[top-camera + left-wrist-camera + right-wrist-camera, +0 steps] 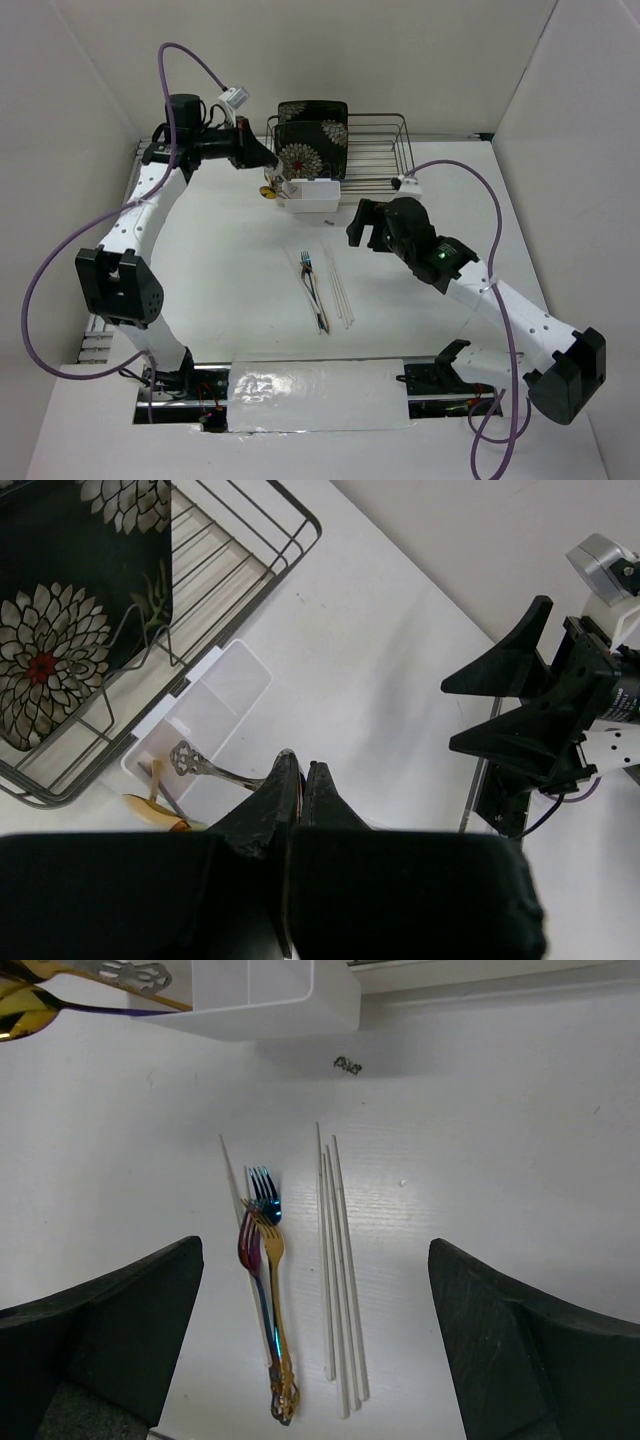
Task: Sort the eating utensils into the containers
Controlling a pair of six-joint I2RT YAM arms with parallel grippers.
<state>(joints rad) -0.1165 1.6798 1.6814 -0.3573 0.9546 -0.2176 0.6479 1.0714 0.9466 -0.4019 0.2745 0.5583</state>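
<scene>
Iridescent forks [265,1260] beside pale chopsticks [338,1280] on white table [500,1160]

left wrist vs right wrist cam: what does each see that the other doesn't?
Left wrist only: the wire rack holding the floral plate, plus the right arm. Right wrist only: the forks and chopsticks lying loose. Both: the white tub, the ornate-handled utensil in it, and the gold spoon.

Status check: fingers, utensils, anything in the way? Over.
Left gripper shut at the tub, silver handle meets its fingers, grip unclear. Right gripper open above forks and chopsticks on the table. Gold spoon at tub corner. No obstruction seen.
</scene>
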